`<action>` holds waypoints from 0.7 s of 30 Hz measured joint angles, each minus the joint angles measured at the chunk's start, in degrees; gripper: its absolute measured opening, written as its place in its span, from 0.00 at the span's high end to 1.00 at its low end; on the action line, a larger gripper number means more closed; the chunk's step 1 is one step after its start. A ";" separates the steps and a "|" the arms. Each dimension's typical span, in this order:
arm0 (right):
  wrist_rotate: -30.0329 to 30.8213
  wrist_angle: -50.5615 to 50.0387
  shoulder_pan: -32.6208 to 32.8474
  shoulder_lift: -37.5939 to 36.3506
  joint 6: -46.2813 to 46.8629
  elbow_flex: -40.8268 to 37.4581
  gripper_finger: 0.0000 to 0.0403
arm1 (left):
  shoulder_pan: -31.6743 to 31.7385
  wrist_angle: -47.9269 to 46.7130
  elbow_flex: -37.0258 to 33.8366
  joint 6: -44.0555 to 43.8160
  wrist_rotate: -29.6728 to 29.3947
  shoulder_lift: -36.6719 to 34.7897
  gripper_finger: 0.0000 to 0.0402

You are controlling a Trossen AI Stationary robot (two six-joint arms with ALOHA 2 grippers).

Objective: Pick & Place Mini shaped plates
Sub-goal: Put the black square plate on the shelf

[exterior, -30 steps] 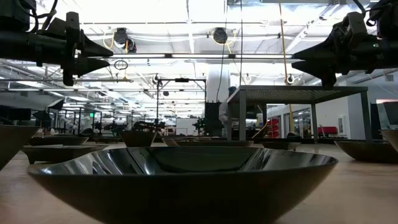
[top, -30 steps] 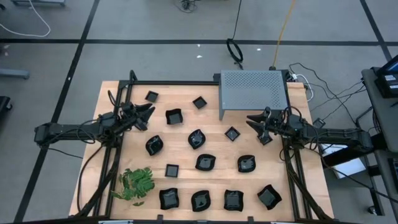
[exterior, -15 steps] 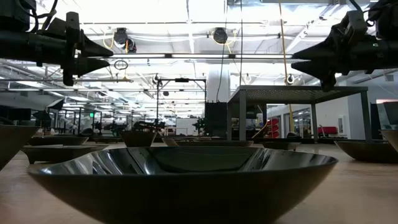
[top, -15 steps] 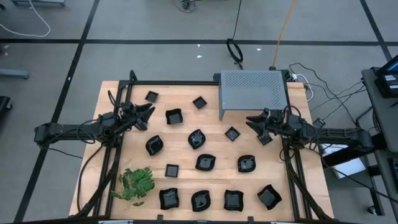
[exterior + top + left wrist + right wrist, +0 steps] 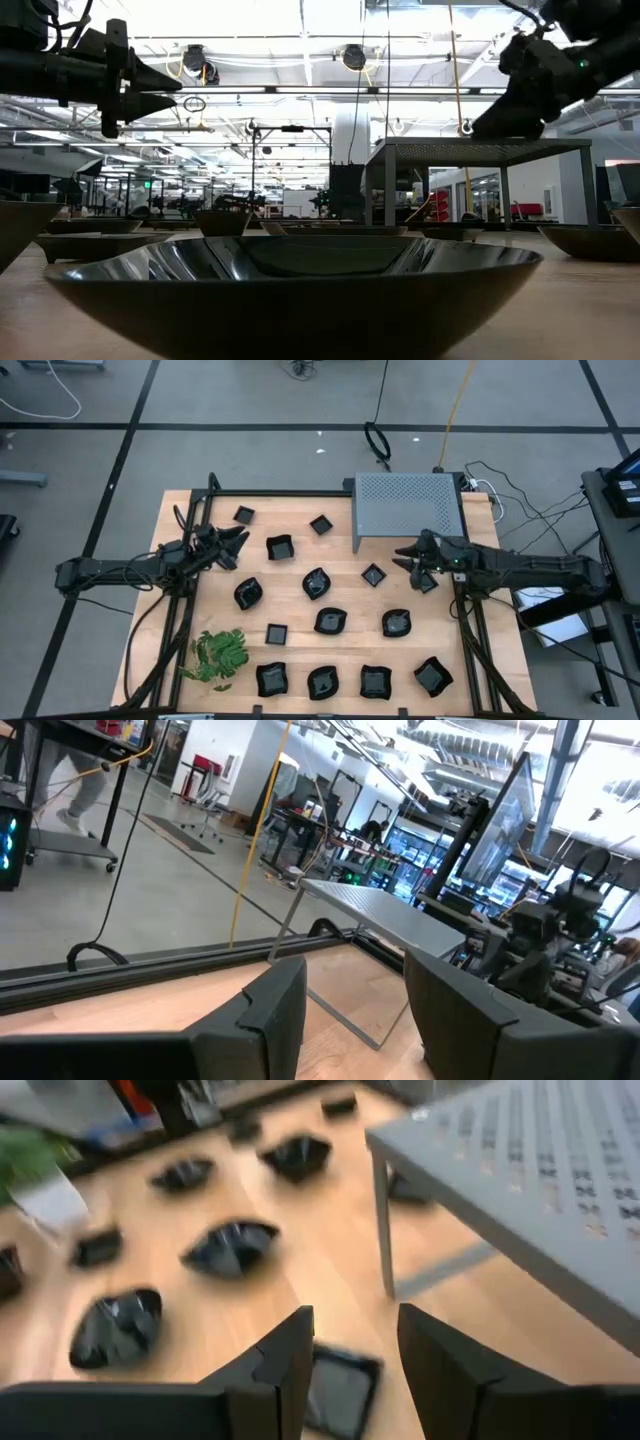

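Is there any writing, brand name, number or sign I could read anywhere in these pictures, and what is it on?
None can be read.
Small glossy black plates: no markings visible.
Grey perforated metal stand: no label visible.
Signs and screens in the room behind the table, low and left wrist views: too small and blurred to read.

Bright overhead ceiling lights (image 5: pixel 300 20) (glaring in low view), soft shadows, right wrist view motion-blurred
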 joint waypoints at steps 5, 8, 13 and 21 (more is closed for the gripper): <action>3.01 -18.91 0.00 7.40 4.57 9.79 0.67 | 0.01 0.00 -0.01 0.01 0.00 -0.02 0.57; 4.40 -29.61 -0.02 12.23 9.78 15.49 0.67 | 0.01 0.00 0.00 0.01 0.00 -0.01 0.57; -0.70 -42.09 -0.02 19.33 19.52 20.40 0.67 | 0.00 -0.01 0.01 -0.02 0.00 0.00 0.57; -5.96 -47.87 -0.02 28.08 25.58 19.20 0.67 | -0.01 0.00 0.00 0.00 0.00 0.00 0.57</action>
